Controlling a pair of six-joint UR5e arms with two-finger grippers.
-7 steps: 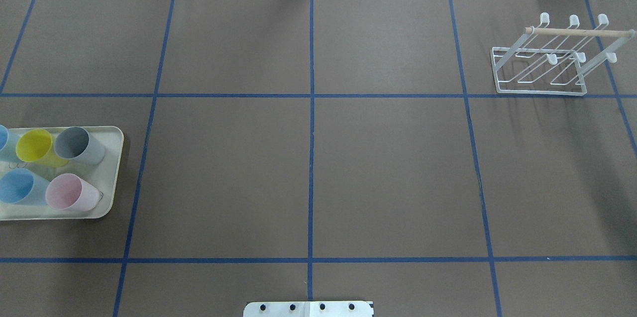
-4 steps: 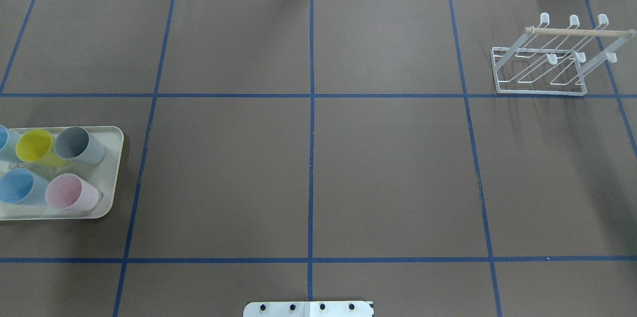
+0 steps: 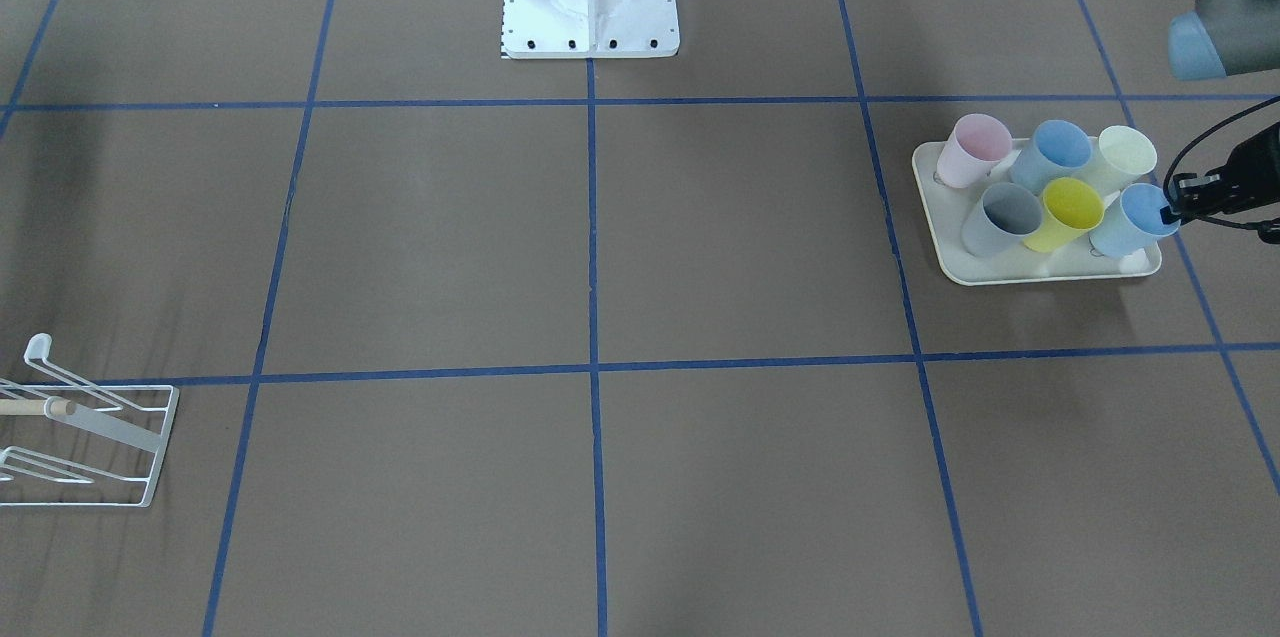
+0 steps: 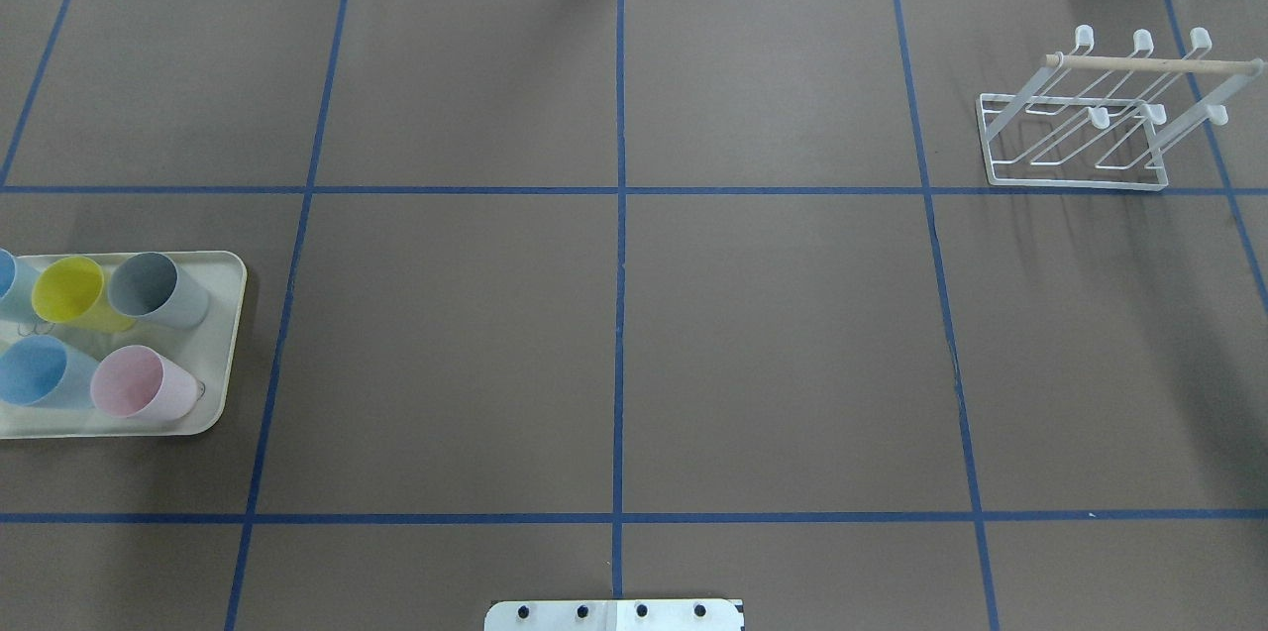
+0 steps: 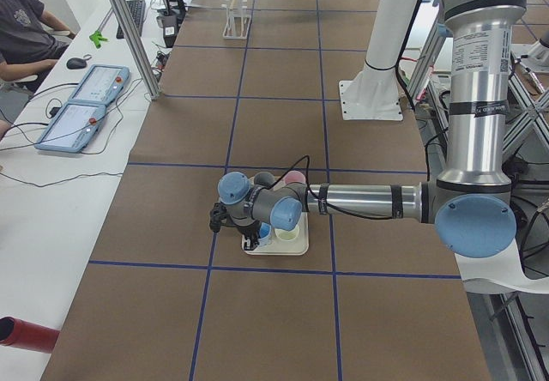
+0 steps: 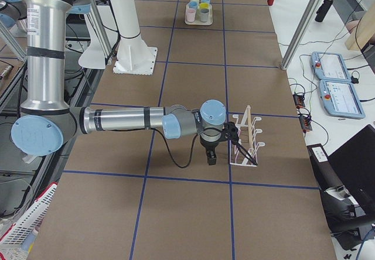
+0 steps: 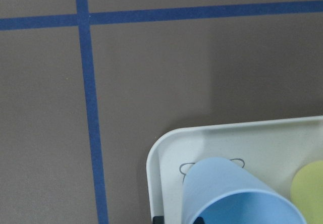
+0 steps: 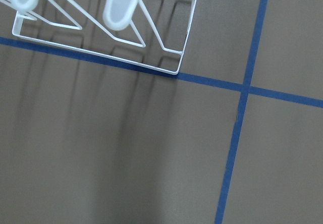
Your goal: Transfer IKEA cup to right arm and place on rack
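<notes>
Several pastel IKEA cups stand on a cream tray, which also shows at the overhead view's left edge. My left gripper is at the rim of the light-blue corner cup. The left wrist view shows that cup with one black fingertip outside its wall and another inside, a gap still showing. The white wire rack with its wooden dowel stands at the far right. The right arm holds its gripper low beside the rack; it is empty, but I cannot tell whether it is open or closed.
The pink, grey and yellow cups crowd close to the blue one. The robot's white base plate sits at the table's middle edge. Blue tape lines cross the brown table cover. A person sits at the side desk.
</notes>
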